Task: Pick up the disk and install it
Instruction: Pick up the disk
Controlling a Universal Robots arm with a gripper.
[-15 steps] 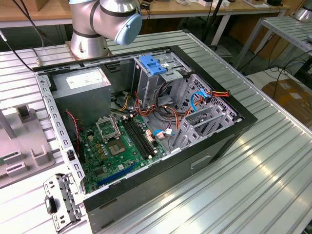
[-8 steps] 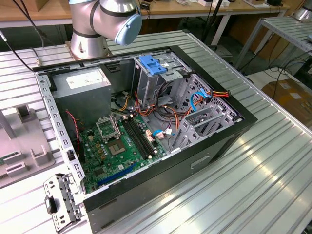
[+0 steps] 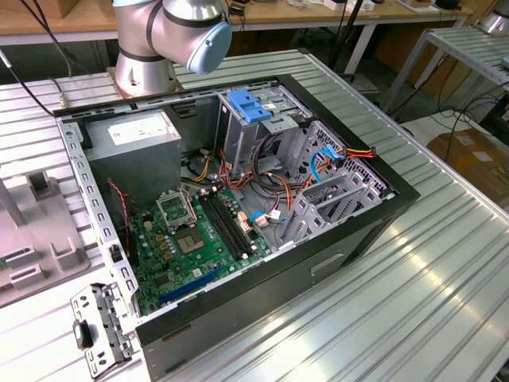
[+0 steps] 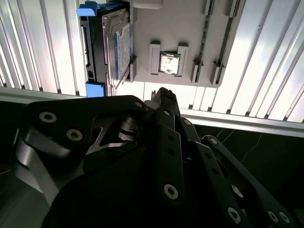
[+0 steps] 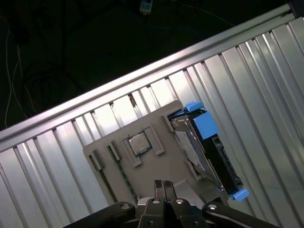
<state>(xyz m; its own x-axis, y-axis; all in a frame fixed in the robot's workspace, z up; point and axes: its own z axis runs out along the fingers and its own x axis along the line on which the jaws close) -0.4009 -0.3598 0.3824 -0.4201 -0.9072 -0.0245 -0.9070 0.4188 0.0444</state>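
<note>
The gripper (image 5: 164, 184) is seen in both wrist views with its fingers pressed together, nothing held between them. Just beyond the fingertips a grey holder (image 5: 161, 168) is laid flat on the ribbed metal table (image 5: 266, 66), and no contact with it can be made out. A square chip (image 5: 139, 144) is seated in a pocket of that holder. The disk (image 5: 223, 161) is found standing on edge in a slot along the holder's side. Its white label (image 5: 186, 144) is turned toward the chip, and a blue rail (image 5: 204, 124) is fitted on its outer face. The disk is clearly separated from the gripper.

In the exterior view, the open case (image 3: 358, 231) is spread across the middle of the frame. The green board (image 3: 195, 239) is seen at lower centre and the grey power supply (image 3: 135, 137) at upper left. A blue bracket (image 3: 248, 106) is set atop the drive cage at upper centre. Farthest back, the arm's base (image 3: 147, 60) is seen at the top.
</note>
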